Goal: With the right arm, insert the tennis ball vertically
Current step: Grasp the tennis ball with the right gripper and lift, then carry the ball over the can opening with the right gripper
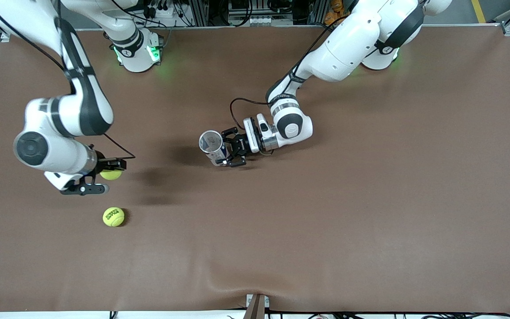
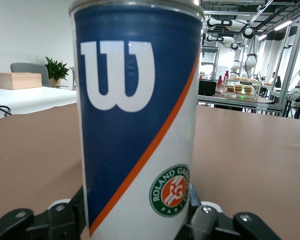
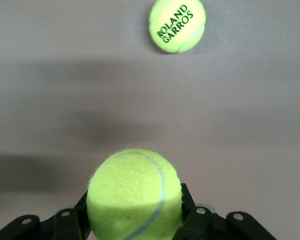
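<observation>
- A tennis ball (image 1: 111, 174) is gripped between the fingers of the right gripper (image 1: 100, 176) and held up over the table (image 1: 370, 199) toward the right arm's end; in the right wrist view the ball (image 3: 135, 194) is seen clamped on both sides.
- A can (image 1: 213, 146) is held upright near the table's middle by the left gripper (image 1: 229, 151), closed on its body, with the open mouth facing up; whether its base rests on the table cannot be told.
- A second ball (image 1: 113, 216) lies loose on the table, nearer the front camera than the held one.
- The step in hand is judged to be the carry: the ball has been secured but is well apart from the can.
- Next, the ball would need to be brought above the can's mouth, centred, lowered straight down and let go.
- The can must be kept steady by the left arm, since the fit looks close.
</observation>
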Motion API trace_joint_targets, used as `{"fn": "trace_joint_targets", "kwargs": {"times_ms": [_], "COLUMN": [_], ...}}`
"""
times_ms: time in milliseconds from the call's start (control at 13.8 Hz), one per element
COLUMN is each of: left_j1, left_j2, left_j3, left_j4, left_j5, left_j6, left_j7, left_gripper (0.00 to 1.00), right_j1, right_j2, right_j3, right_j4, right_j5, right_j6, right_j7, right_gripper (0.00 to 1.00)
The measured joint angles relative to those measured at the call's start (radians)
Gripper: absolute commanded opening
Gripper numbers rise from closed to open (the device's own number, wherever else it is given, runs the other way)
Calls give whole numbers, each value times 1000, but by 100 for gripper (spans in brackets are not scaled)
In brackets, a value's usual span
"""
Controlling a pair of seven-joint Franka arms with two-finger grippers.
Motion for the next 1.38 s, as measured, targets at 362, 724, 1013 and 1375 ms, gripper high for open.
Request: {"fn": "trace_joint_targets", "kwargs": {"times_ms": [362,724,1013,1375], "left_j1": [0,0,0,-1], "left_j2": [0,0,0,0], "left_j3": [0,0,0,-1], "left_j4": [-1,-2,-2,-4], "left_j5": [0,0,0,0], "left_j6": [0,0,0,0], "left_j7": [0,0,0,0], "left_gripper": [75,75,75,75], "right_j1": [133,301,406,473], "right_j2": [1,2,7,53], "right_j3": [8,10,11,10], "right_j4": [190,317,335,335], "right_j5": [32,72,84,84], "right_j6": [-229,-310,-311,-299], "right_j7": [297,650,862,939], "right_gripper": [0,0,0,0]}}
